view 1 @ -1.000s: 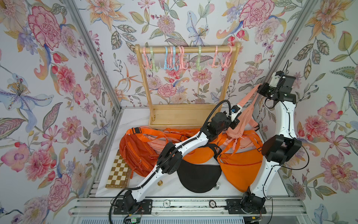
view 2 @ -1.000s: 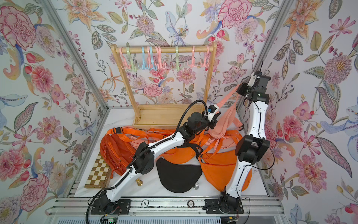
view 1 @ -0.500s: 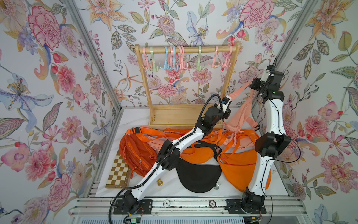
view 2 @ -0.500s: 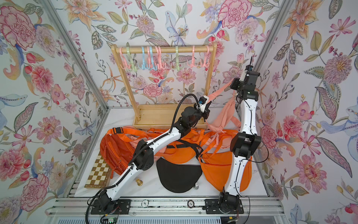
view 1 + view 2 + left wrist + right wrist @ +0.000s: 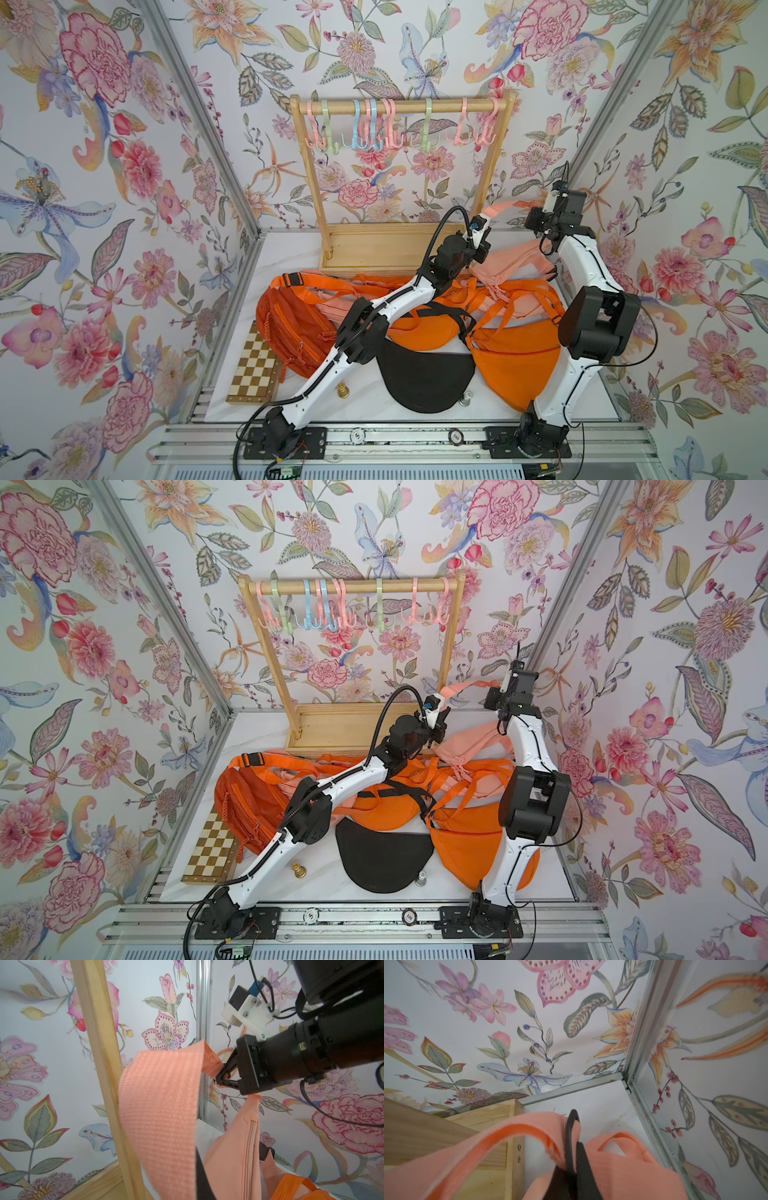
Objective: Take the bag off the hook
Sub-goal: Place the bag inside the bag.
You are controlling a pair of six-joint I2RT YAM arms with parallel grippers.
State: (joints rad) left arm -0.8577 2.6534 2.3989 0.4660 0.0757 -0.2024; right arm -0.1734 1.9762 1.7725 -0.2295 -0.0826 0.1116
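Right tool (image 5: 220,1080) has dropped, peach bag (image 5: 515,262) with it.
It and left tool (image 5: 197,1157) clenched on strap (image 5: 160,1105), stretched between them.

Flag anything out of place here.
A chessboard lies partly under the orange backpack, with two loose chess pieces beside the black bag: odd among bags. The left hand and right hand both pinch the peach strap.

White marble-patterned tabletop (image 5: 286,257), bearing directly: base tray of the wooden hook rack (image 5: 374,249) at the back; orange backpack (image 5: 286,328) partly over a chessboard (image 5: 253,370) (robot's left edge); black crescent bag (image 5: 424,378); orange crescent bag (image 5: 515,365); gold chess piece (image 5: 342,390) and silver chess piece (image 5: 465,400) near the front.
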